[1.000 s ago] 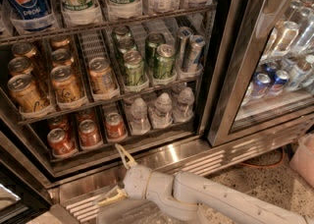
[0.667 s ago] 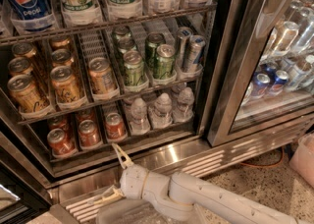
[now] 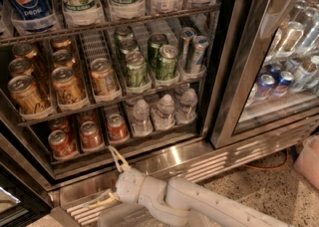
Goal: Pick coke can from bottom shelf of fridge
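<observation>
Red coke can [image 3: 116, 127] at bottom shelf [image 3: 149, 143] edge; hand [image 3: 101, 176] spread below.

Single camera view, set above and in front of the fridge [image 3: 234, 71], facing forward and steeply down into its open left compartment at close range. The bottom shelf [image 3: 149, 145] lies at mid-frame, with the floor [image 3: 259, 186] along the near edge. The gripper [image 3: 105, 177], fingers spread, sits near-centre, just before the steel sill [image 3: 174, 160].
</observation>
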You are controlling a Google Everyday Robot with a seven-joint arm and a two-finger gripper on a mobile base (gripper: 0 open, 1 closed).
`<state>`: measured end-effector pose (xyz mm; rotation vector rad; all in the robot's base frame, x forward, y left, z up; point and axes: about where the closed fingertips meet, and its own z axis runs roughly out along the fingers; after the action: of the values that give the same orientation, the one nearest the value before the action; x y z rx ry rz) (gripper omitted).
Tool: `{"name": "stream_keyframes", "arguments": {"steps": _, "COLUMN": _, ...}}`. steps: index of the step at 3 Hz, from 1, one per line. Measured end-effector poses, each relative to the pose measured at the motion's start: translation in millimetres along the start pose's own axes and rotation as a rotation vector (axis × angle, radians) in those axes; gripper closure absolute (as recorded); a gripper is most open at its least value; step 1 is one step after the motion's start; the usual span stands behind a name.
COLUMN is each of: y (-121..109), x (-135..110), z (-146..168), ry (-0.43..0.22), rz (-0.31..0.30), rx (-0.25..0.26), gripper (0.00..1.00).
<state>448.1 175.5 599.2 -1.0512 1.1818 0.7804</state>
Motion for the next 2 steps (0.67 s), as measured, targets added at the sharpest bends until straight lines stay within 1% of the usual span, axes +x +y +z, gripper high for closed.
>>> {"name": "stream_keyframes", "arguments": {"steps": 1, "y": 1.7, "x": -2.4, "z": 21.4, "ry": -0.042, "rz": -0.028, "rx": 0.031, "gripper": 0.0}}
{"name": "stream_keyframes", "arguments": {"steps": 2, "y": 1.2, "x": -7.3, "z": 43.2, "ry": -0.062, "rz": -0.068, "rx": 0.038, "gripper": 0.0}}
